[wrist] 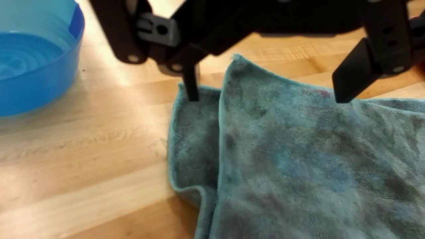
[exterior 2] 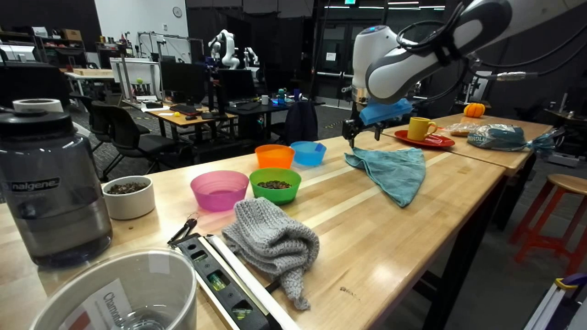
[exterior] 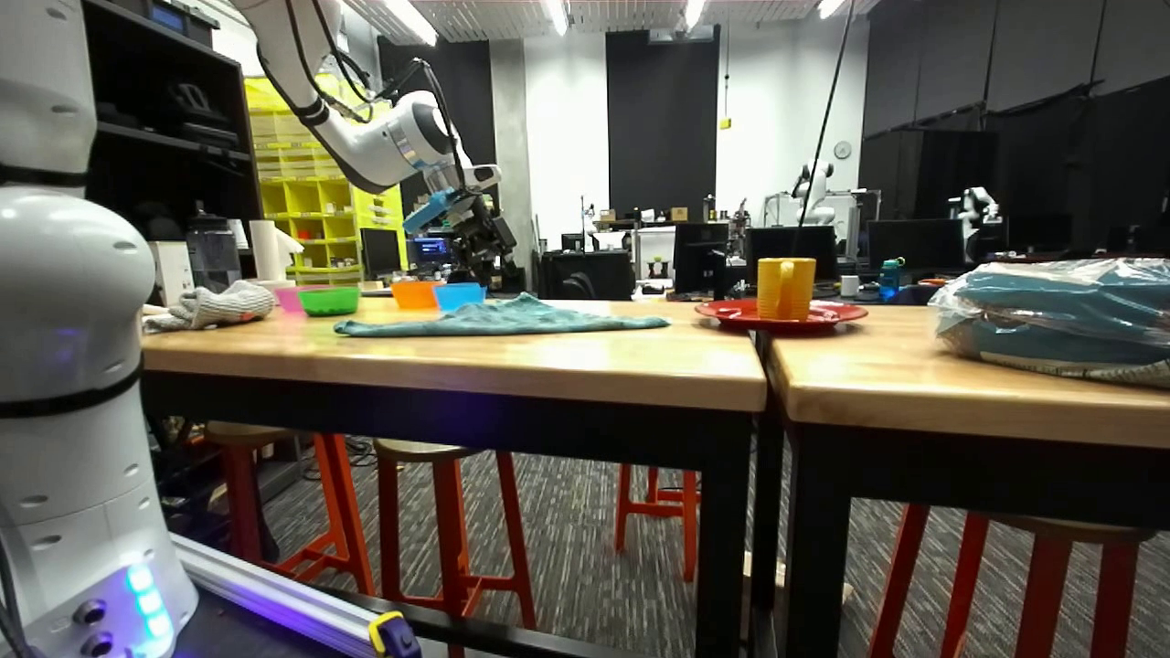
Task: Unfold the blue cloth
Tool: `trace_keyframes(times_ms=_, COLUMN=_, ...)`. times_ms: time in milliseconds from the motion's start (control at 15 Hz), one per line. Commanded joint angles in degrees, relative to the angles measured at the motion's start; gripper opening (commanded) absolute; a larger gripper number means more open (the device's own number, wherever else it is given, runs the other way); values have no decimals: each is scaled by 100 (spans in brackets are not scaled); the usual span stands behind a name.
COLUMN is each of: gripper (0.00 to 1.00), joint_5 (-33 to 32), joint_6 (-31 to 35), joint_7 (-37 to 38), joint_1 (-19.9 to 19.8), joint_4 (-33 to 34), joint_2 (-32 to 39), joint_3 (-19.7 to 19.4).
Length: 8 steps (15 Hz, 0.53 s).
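Nearest in an exterior view, a clear tumbler (exterior 2: 185,288) is cut off by the frame's bottom edge. Past a crumpled grey knit (exterior 2: 279,238), a green bowl (exterior 2: 282,195) holds dark bits (exterior 2: 274,184) too small to identify. Next, the blue cloth (exterior 2: 396,169) lies partly folded on the counter (exterior 2: 330,247), its lower part cropped in the wrist view. Over one edge of it the tool (wrist: 267,94) stands wide; it hovers clear of the fabric. Beyond, a yellow mug (exterior 2: 417,129) hides part of the red plate (exterior 2: 445,141) under it.
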Motion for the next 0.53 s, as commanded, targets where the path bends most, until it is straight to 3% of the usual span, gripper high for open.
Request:
trace_keyframes(times_ms=0, gripper=100, joint_5=-153, joint_6=-158, joint_7=294, joint_1=344, joint_4=624, joint_2=581, joint_3=-361)
trace_keyframes(times_ms=133, gripper=100, joint_5=-136, joint_6=-155, joint_7=346, joint_1=466, joint_4=829, joint_2=824, joint_3=-540)
trace_keyframes(times_ms=200, gripper=93, joint_5=-142, joint_6=-169, joint_7=378, joint_1=523, joint_4=922, joint_2=926, joint_3=-623)
trace_keyframes(times_ms=267, gripper=74, joint_5=-147, joint_6=-177, joint_7=406, joint_1=572, joint_4=996, joint_2=1014, joint_3=-708)
trace_keyframes(times_ms=467, gripper=53, joint_5=-121, joint_6=-184, joint_7=450, joint_1=683, joint_4=1106, joint_2=1142, joint_3=-911)
